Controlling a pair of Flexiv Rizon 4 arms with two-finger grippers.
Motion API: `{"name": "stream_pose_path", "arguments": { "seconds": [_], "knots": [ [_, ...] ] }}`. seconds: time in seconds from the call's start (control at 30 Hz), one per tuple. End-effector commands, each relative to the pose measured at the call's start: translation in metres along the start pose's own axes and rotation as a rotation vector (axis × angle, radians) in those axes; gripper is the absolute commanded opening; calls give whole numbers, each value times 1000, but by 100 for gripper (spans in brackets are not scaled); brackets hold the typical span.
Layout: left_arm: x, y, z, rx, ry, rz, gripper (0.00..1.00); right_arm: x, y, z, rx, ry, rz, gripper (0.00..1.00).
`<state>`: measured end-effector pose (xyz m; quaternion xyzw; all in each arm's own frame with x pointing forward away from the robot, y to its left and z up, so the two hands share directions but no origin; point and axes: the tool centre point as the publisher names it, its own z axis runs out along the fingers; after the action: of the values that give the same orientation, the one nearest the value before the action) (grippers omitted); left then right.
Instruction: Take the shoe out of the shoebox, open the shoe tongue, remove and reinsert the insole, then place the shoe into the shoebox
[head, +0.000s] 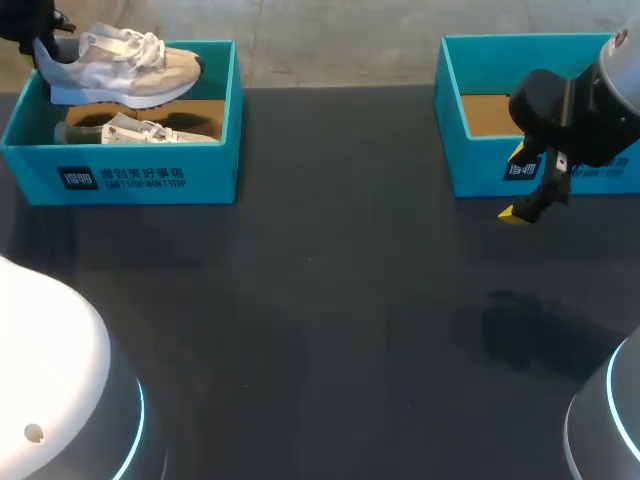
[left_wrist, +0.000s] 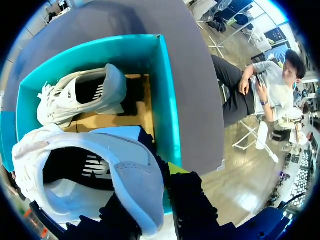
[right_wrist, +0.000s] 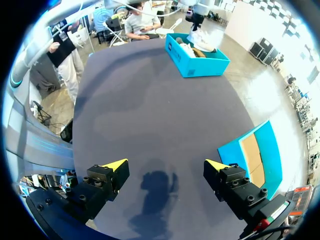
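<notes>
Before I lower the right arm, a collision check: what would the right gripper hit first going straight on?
The right gripper points at the bare dark table, with its own shadow straight ahead. It would likely meet the tabletop first; the empty teal box sits off to one side.

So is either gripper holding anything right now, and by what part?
The left gripper holds the white sneaker by its heel, above the teal shoebox. The right gripper is open and holds nothing.

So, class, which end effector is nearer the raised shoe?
Left. The left end effector grips the raised shoe above its shoebox; the right end effector hangs open across the table, beside the other box.
</notes>
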<state>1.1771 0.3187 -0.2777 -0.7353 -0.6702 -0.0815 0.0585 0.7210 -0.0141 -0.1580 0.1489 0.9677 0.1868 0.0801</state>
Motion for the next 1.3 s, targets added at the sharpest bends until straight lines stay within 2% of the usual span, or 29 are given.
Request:
{"name": "stream_pose_path", "arguments": {
  "seconds": [0.03, 0.47, 1.3],
  "knots": [
    [-1, 6, 6, -2, -2, -4, 0, -1, 1, 2, 3, 1, 1, 100],
    [-17, 17, 25, -3, -8, -15, 0, -1, 1, 2, 3, 1, 1, 100],
    [-35, 36, 64, -20, 3, -12, 0, -1, 1, 2, 3, 1, 1, 100]
  ]
}}
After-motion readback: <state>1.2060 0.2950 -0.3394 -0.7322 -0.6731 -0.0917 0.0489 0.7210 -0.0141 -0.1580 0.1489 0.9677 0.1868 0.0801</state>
